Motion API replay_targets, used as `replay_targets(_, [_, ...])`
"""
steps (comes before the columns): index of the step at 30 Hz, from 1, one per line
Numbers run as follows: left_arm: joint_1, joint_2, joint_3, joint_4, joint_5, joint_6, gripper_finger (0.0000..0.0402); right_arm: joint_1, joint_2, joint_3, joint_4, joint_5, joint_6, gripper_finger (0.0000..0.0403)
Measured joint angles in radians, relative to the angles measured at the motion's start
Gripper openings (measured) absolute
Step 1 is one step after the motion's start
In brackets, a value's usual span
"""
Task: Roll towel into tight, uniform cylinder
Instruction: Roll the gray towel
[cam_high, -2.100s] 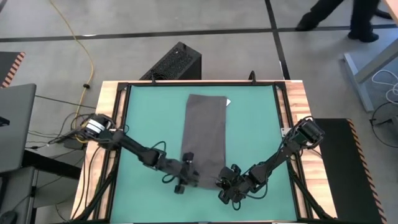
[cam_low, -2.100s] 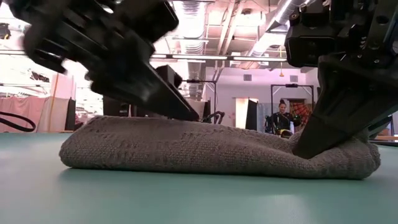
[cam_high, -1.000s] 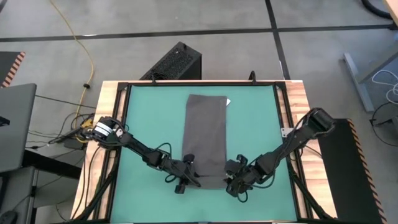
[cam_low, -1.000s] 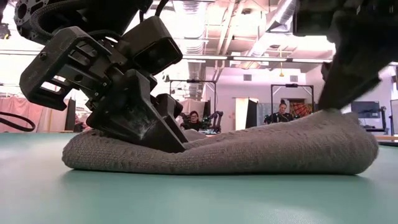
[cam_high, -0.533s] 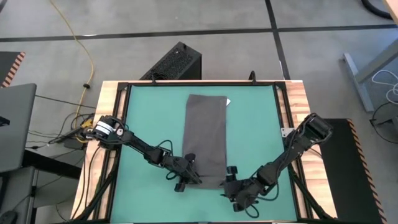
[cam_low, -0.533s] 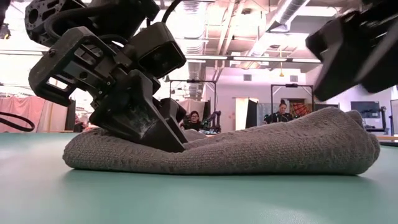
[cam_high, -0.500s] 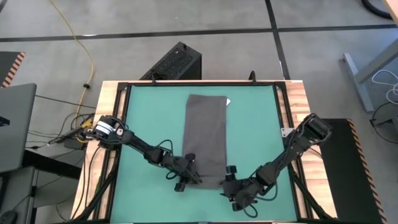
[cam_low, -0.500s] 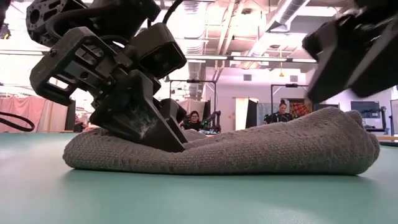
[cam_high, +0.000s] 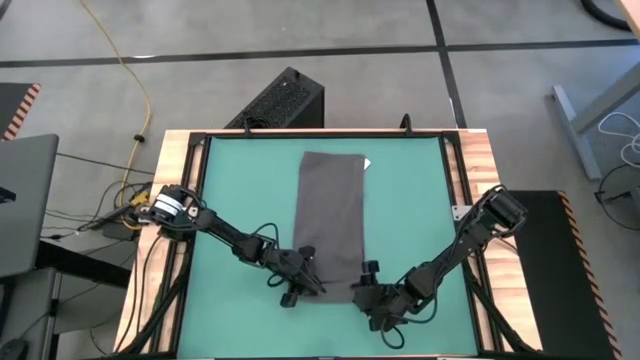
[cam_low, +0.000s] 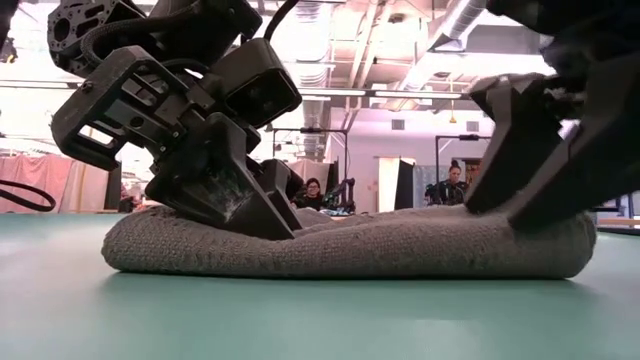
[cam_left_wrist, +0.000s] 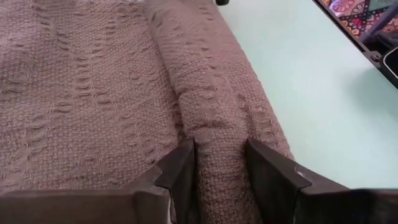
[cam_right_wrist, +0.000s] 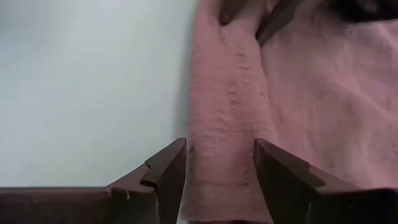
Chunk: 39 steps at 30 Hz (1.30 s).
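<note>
The dark grey towel lies lengthwise on the green mat, its near end rolled up into a low roll. A small white tag shows at its far right corner. My left gripper is part open around the roll's left part. My right gripper stands open over the roll's right end, one finger on either side of it. My left gripper has the roll between its two fingers, which lie across it, slanting down from the table's left. The roll rests on the mat. My right gripper straddles the roll's right end. Its fingertips slant down from the right, and the cloth is flattened under them.
Bare green mat lies left and right of the towel inside the wooden table frame. A black box stands on the floor beyond the far edge. In the low view, people sit in the room behind.
My right gripper was lifted clear above the roll's right end. It has swung briefly toward the near edge, rolled its wrist and come down on that end. The end stood high then and is pressed lower now. The rest of the towel has stayed put.
</note>
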Motion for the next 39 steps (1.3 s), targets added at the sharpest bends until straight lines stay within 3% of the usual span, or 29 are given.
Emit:
replay_targets(10, [0.003, -0.020, 0.014, -0.019, 0.022, 0.016, 0.0168, -0.003, 0.008, -0.016, -0.017, 0.032, 0.000, 0.0211])
replay_targets(14, [0.008, -0.091, 0.033, -0.126, 0.038, 0.020, 0.0169, -0.002, 0.008, -0.016, -0.038, 0.033, 0.018, 0.0202])
replay_targets(22, [0.005, -0.276, 0.041, -0.388, 0.001, 0.022, 0.0169, -0.001, 0.008, -0.017, -0.071, 0.023, 0.098, 0.0109])
replay_targets(29, [-0.099, -0.357, -0.100, -0.181, -0.138, 0.024, 0.0169, -0.001, 0.007, -0.017, -0.084, 0.022, 0.165, 0.0029])
replay_targets(33, [-0.156, -0.306, -0.152, 0.035, -0.207, 0.048, 0.0169, -0.004, 0.007, -0.017, -0.083, 0.021, 0.179, 0.0027])
replay_targets(39, [-0.192, -0.208, -0.128, 0.050, -0.352, 0.134, 0.0169, -0.023, 0.007, -0.017, -0.076, -0.011, 0.230, 0.0036])
